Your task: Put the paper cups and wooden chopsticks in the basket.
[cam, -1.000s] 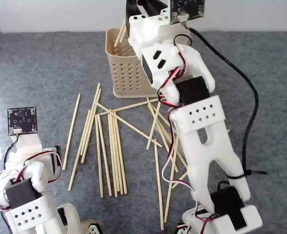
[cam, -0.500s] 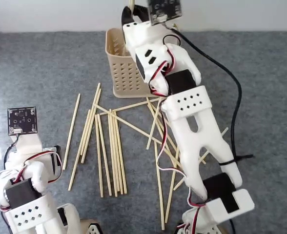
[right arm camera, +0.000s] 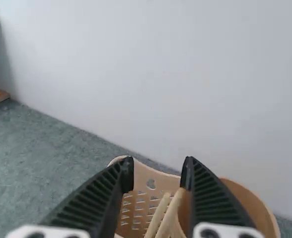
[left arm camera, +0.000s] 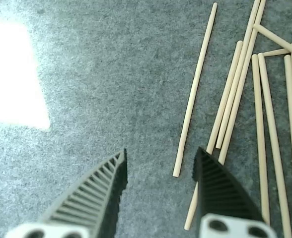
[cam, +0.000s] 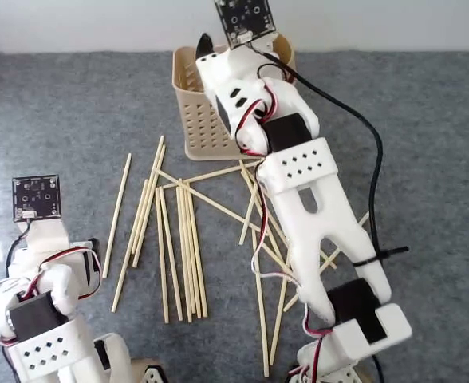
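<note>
A beige perforated basket [cam: 196, 120] stands at the table's far edge. My right gripper [cam: 206, 44] hangs over its mouth. In the right wrist view that gripper [right arm camera: 158, 164] is open, and two wooden chopsticks [right arm camera: 167, 214] lean inside the basket [right arm camera: 136, 179] beyond the gap. A brown rounded rim [right arm camera: 248, 201] sits beside them; I cannot tell whether it is a paper cup. Many chopsticks [cam: 183, 239] lie scattered on the grey carpet. My left gripper [left arm camera: 161, 153] is open low over the carpet, next to a single chopstick [left arm camera: 195, 89].
The right arm [cam: 314, 215] stretches from the near edge over the scattered chopsticks to the basket. Its black cable [cam: 370, 152] loops on the right. The left arm [cam: 39, 303] sits at the near left corner. A white wall rises behind the basket.
The right gripper has lowered over the basket. The upright chopstick seen at its tip half a second ago is gone from there. The left arm has not moved.
</note>
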Robot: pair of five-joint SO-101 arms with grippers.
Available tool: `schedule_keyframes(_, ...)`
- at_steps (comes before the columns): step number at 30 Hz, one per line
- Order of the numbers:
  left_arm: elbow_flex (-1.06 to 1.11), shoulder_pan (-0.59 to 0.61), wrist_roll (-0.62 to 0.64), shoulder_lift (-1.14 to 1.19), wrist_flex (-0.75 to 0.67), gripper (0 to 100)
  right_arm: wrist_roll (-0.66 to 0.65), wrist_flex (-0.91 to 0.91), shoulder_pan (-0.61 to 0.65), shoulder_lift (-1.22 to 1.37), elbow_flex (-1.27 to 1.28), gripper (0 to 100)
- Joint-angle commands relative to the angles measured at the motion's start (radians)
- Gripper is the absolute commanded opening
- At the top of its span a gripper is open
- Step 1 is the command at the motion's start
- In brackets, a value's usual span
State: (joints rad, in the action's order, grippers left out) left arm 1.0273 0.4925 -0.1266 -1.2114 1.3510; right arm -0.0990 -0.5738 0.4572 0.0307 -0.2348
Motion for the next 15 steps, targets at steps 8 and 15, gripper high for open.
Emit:
schedule_keyframes(8, -0.01, 0.0, -0.003, 0.002, -0.002, 21, -0.012, -0.441, 0.079, -0.331, -0.014, 15.8)
schedule_keyframes(15, -0.018, -0.002, -0.008, 0.002, -0.005, 21, -0.006, -0.848, 0.071, -0.435, -0.012, 15.8)
